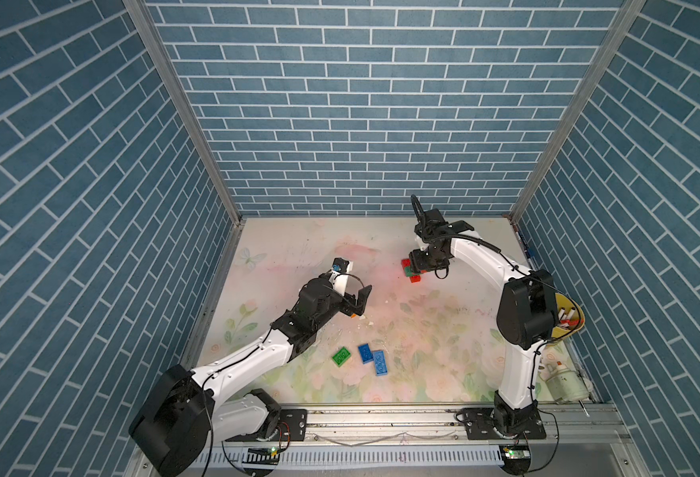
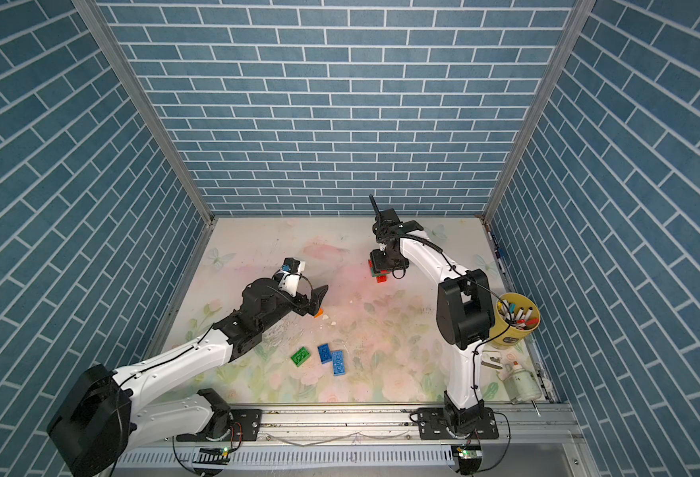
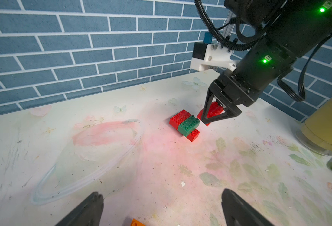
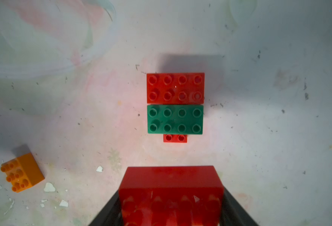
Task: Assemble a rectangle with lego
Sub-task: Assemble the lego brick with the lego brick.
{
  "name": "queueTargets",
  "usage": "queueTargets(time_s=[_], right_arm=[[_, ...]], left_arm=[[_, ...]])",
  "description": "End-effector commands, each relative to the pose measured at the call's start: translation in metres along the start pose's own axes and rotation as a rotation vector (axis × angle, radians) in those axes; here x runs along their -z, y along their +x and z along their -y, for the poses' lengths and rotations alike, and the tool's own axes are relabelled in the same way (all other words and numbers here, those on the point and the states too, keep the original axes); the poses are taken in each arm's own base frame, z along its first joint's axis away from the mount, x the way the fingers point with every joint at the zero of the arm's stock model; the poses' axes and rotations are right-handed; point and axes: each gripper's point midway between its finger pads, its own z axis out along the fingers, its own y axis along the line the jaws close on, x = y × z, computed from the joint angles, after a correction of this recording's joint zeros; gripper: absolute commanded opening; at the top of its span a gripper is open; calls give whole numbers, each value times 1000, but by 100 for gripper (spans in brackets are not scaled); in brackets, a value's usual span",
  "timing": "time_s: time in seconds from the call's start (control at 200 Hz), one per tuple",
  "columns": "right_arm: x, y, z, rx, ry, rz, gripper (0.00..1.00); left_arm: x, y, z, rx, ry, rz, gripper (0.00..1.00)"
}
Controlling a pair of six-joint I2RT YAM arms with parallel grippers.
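Right gripper [image 3: 212,119] clamps red brick [image 4: 171,182] near green brick [image 4: 175,119]; misaligned studs could shove it askew. Left gripper [image 3: 161,193] gapes open, empty.

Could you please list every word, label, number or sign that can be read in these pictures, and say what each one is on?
Nothing here can be read as text.
Dark label on the yellow cup: too small to read.
Marks on the white bottle: blurred.
Stickers on the right arm: too small.
Lego bricks: no lettering visible.
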Motion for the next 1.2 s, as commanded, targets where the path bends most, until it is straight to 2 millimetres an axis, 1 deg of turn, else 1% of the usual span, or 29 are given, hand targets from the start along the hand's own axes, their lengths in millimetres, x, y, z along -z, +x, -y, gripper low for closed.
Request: queueTargets(time_s=[0.0, 0.36, 0.515, 0.805, 1.01, 1.105, 1.115, 1.125, 1.195], right_arm=[[-9, 15, -2, 22, -11, -46, 47], [-40, 11, -4, 41, -6, -88, 47], [-49, 10, -1, 46, 8, -101, 48], [-56, 4, 0, 56, 22, -98, 48], [-62, 3, 4, 77, 41, -117, 48], [-60, 1, 3, 87, 42, -114, 48], [-69, 5, 4, 87, 45, -135, 48], [-71, 6, 5, 88, 45, -141, 48], [-74, 6, 5, 92, 46, -147, 49]], left_arm=[[-2, 0, -2, 0, 2, 3, 100], [-3, 2, -3, 1, -5, -3, 100], [-2, 2, -4, 0, -9, -5, 100], [-3, 4, -4, -1, -13, -9, 100], [-3, 4, -5, 0, -17, -10, 100], [-3, 4, -6, 0, -19, -11, 100], [-3, 4, -6, -1, -19, -11, 100], [-3, 4, -6, -1, -19, -11, 100], [-3, 5, -6, -3, -22, -14, 100]])
